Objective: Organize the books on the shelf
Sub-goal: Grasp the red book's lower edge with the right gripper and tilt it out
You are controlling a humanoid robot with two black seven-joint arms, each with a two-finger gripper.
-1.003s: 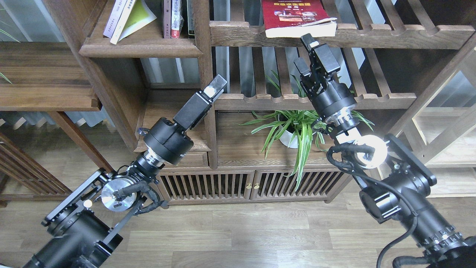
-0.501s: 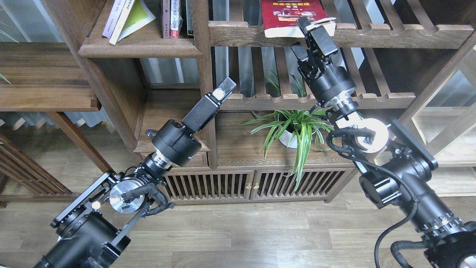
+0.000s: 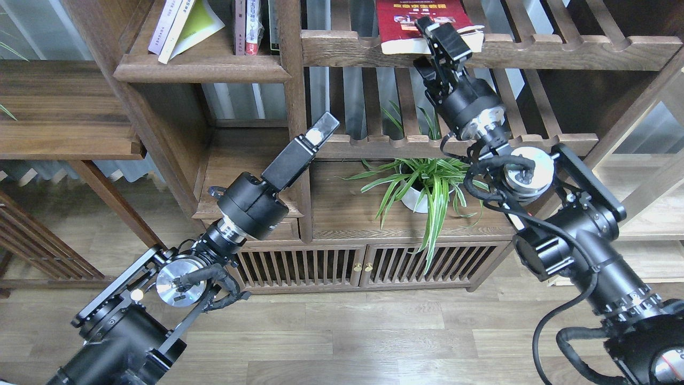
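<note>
Now the right arm is being stretched forward, about level, its right claw (image 3: 439,38) spread around the near edge of the red book (image 3: 411,18), which is lying flat on the upper slatted rack (image 3: 561,51) with its edge overhanging the front rail. Whether the fingers are touching the pages cannot be told. The left arm is being held lower, angled toward the bookcase's upright post, its left claw (image 3: 319,132) pressed together and empty. Two leaning paperbacks (image 3: 179,24) are resting on the solid shelf (image 3: 203,69) at upper left.

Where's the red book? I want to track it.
Head view, top centre-right: the red book lies on the slatted rack, its front edge at the right gripper.
</note>
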